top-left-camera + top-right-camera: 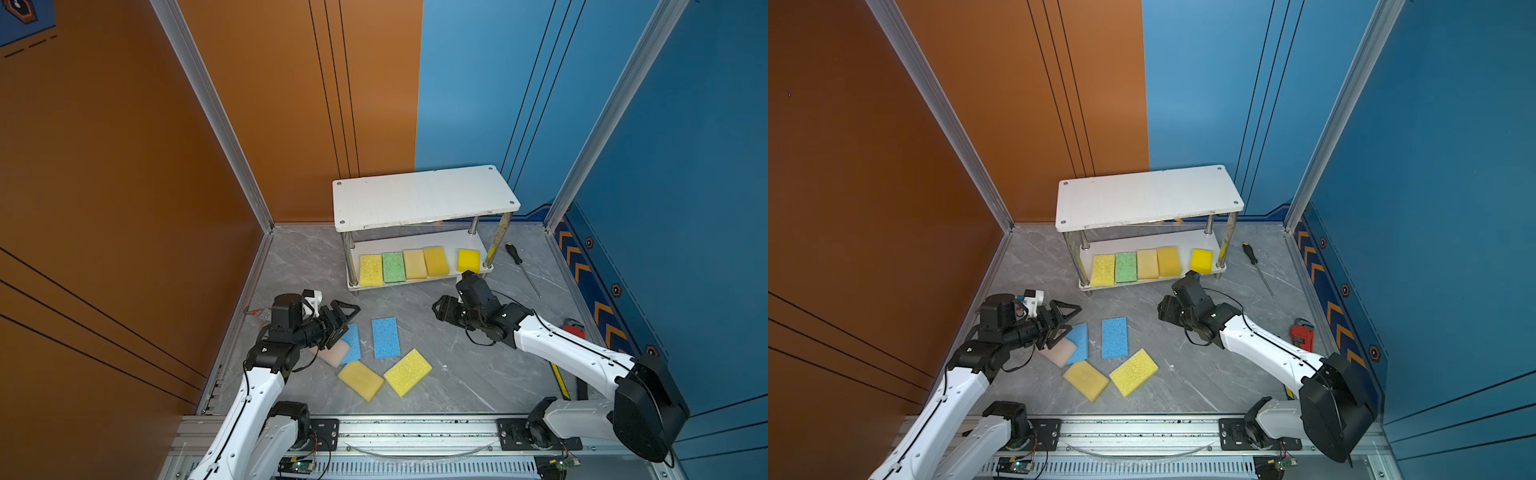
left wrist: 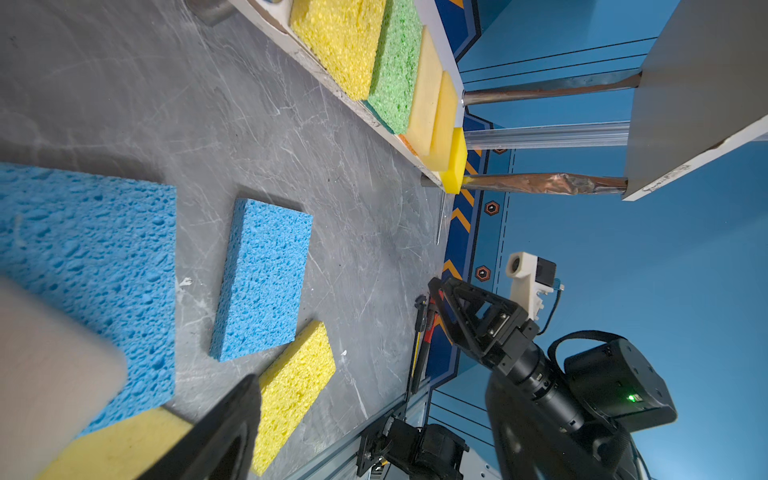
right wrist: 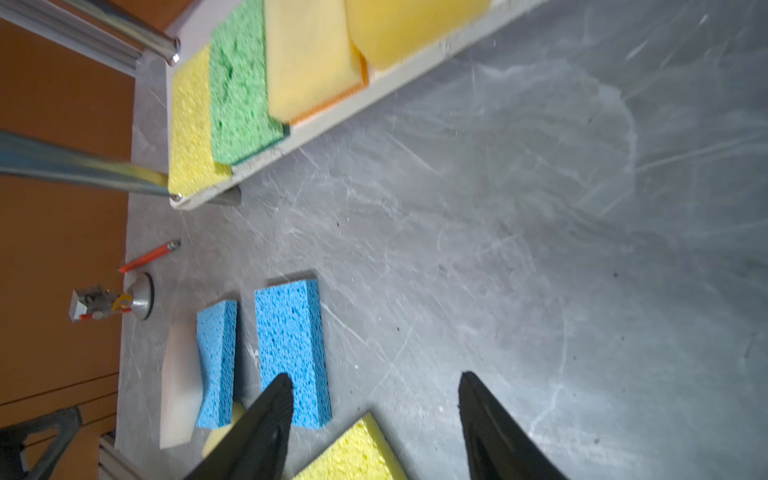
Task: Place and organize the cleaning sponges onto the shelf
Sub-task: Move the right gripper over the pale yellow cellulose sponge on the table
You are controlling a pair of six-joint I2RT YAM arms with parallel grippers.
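Lower centre: two yellow sponges (image 1: pixel 360 379) and two blue sponges (image 1: pixel 385 337) lie loose on the tabletop (image 1: pixel 457 374). The left gripper (image 1: pixel 343 324), jaws apart, hovers over the whitish-pink sponge (image 1: pixel 334 353); contact is unclear. The right gripper (image 1: pixel 438 311) is spread and empty. Upper centre: the shelf (image 1: pixel 424 195), with five sponges on its lower board. Risk: closing may also pinch the adjoining blue sponge.

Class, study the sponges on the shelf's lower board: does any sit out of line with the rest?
Yes. The orange-yellow sponge lies skewed, its edge overlapping the pale tan sponge instead of lying flat beside it. The bright yellow sponge sits apart from the row, with a gap of bare lower board between.
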